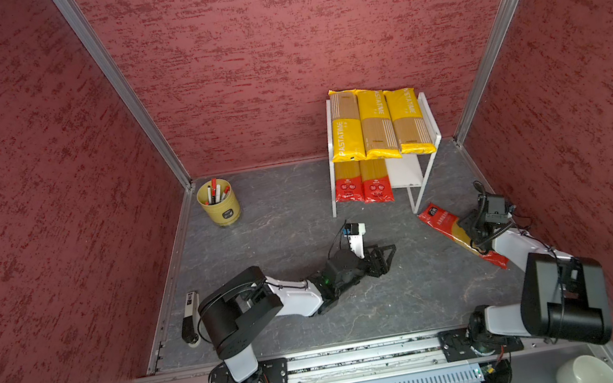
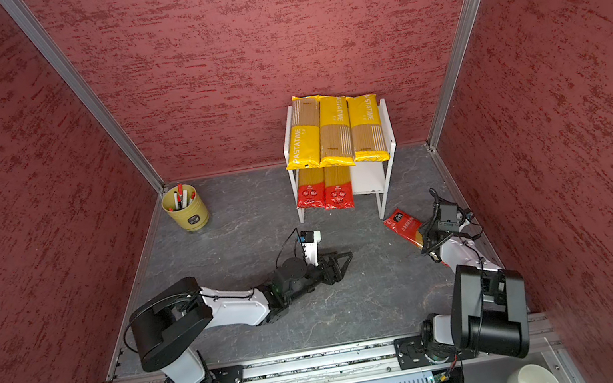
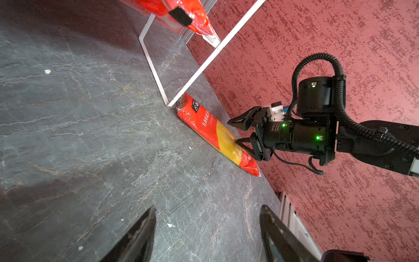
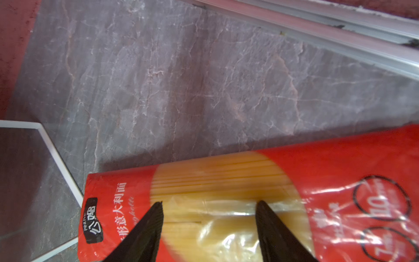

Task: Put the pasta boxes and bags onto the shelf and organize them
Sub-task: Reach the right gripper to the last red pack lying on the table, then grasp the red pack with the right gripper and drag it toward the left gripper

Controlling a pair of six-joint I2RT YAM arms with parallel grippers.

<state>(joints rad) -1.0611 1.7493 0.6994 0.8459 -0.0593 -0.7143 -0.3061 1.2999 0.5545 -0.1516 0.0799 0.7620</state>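
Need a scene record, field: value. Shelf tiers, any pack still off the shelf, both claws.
top tier: three yellow packs, side by side
lower tier: two red packs on the left; the rest of the shelf board is bare
off shelf: third red pack, flat on the table, one end by a front shelf leg
left claw: open, empty, low over mid-table
right claw: open, over the third red pack's see-through middle, not gripping it
other: cup of pens, back left
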